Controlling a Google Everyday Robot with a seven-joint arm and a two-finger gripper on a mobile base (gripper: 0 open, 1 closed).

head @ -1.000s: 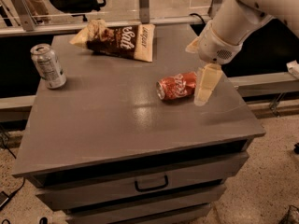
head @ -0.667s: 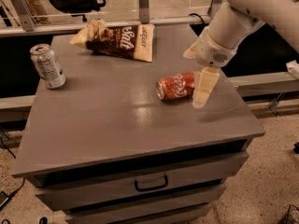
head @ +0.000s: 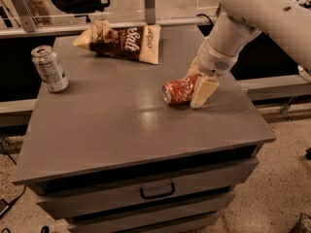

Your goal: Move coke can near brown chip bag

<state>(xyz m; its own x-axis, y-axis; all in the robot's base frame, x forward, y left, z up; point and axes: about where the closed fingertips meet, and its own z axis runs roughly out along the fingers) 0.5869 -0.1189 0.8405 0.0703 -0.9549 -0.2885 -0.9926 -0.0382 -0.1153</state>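
The coke can lies on its side on the tabletop, well apart from the brown chip bag. The end effector is set at its far end; whether it is clamped cannot be told. The can is judged light, thin-walled and apt to roll, so a gentle mid-body grip is advised.

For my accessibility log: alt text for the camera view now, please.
The robot's gripper is down at a red coke can lying on its side, right of centre on a grey cabinet top. A brown chip bag lies at the far edge, apart from it; a silver can stands at the far left.
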